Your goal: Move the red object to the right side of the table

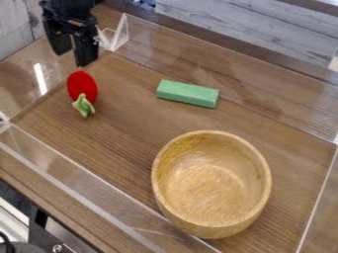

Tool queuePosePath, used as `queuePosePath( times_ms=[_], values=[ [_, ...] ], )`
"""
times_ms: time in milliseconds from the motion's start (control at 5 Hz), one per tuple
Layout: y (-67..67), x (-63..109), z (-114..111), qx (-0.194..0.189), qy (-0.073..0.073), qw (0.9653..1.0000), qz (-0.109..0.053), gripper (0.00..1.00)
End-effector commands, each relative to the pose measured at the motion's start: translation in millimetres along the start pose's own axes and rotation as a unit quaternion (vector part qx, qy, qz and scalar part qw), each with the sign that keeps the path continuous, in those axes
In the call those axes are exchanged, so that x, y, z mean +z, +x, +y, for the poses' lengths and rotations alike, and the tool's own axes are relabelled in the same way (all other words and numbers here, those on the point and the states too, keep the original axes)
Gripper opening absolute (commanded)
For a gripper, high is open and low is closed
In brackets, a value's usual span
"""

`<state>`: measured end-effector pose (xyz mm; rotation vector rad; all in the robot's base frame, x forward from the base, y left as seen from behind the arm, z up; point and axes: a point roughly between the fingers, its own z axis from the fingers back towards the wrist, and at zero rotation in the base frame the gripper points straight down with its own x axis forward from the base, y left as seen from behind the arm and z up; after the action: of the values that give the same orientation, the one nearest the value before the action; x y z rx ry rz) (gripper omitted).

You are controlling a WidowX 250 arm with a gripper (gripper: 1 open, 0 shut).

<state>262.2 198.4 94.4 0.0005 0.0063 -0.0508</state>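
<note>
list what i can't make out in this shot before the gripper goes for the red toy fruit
- Gripper, camera view: the arm above it is cut off by the top edge; fingertip height over the table is unclear from this angle.
- Red toy fruit: its far side faces away.
- Wooden bowl: outer near wall hidden by its own rim.
- Bottom left corner: dark gear cropped, unidentifiable.

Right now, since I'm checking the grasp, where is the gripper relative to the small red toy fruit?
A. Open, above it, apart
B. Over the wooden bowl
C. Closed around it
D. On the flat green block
A: the gripper hangs open above the small red toy fruit, clear of it.
</note>
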Motion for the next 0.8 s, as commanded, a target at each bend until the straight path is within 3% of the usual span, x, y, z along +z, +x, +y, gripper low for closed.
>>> queuePosePath(
  times_ms=[0,400,600],
  values=[
    [11.2,7.2,18,-0.008,0.015,0.9996,-0.025,1.0],
    [16.1,-9.4,21,0.01,-0.007,0.9994,-0.031,1.0],
    [26.6,-14.3,21,-0.007,-0.011,0.9994,-0.032,1.0]
  ],
)
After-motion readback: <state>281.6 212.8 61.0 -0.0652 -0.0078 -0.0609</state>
